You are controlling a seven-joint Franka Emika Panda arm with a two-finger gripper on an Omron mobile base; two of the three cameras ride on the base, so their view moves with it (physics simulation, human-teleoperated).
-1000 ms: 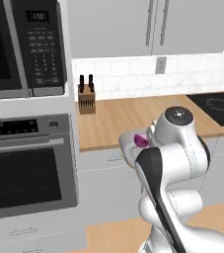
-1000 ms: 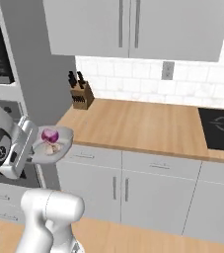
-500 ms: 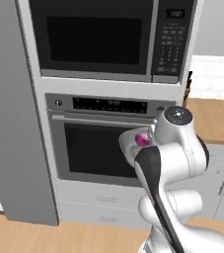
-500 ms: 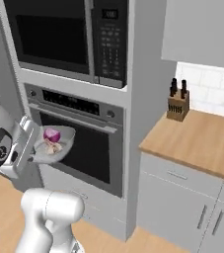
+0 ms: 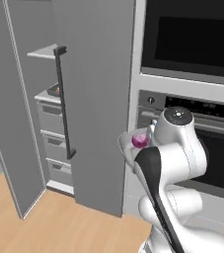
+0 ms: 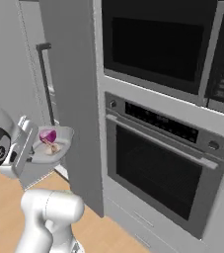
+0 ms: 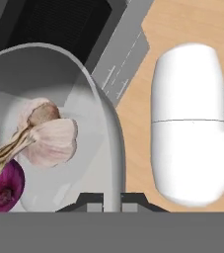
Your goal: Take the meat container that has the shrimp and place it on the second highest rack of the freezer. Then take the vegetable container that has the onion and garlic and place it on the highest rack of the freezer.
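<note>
Kitchen wall of grey cabinetry: tall freezer (image 5: pixel 49 113) with its door (image 5: pixel 91 99) swung open, built-in oven (image 6: pixel 163 168) to its right, wood floor (image 7: pixel 192 29) below. Item held: vegetable container (image 7: pixel 84 99), pale and shallow, its rim pinched between the fingers (image 7: pixel 91 201), carried in the air in front of the oven and the open door. Contents, just beyond the fingers: garlic (image 7: pixel 47 133) touching purple onion (image 7: pixel 2 185). Freezer racks (image 5: pixel 47 52) are well apart from the fingers.
</note>
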